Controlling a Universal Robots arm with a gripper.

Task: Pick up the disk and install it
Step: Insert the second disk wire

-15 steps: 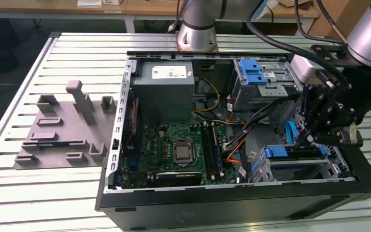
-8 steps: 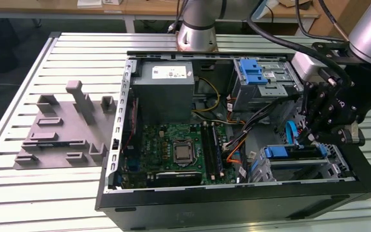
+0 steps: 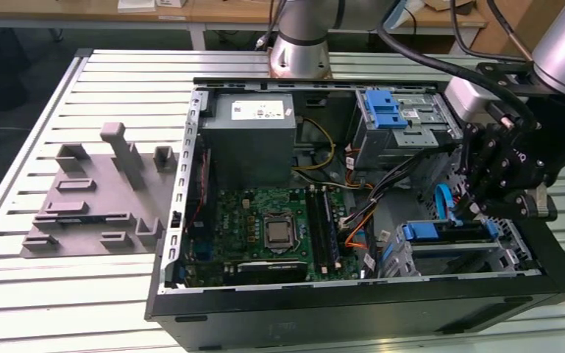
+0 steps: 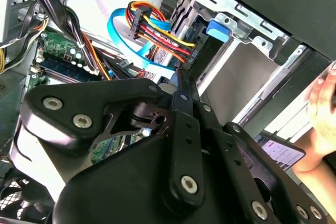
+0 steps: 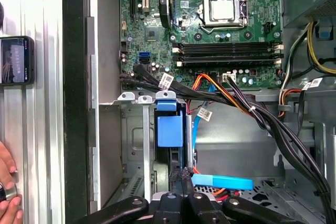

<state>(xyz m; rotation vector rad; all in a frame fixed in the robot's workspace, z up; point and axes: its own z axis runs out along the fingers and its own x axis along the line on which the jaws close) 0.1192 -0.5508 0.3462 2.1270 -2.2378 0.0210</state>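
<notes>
Disk (image 5: pixel 169 129) seated in bay beside tool (image 5: pixel 181 182).

Slatted metal table (image 3: pixel 57 95); wooden bench (image 3: pixel 224 11) behind.

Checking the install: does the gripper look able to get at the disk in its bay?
Probably yes: the gripper is right by the disk, and no cable seems to cross between them; the blue cable lies to one side.
</notes>
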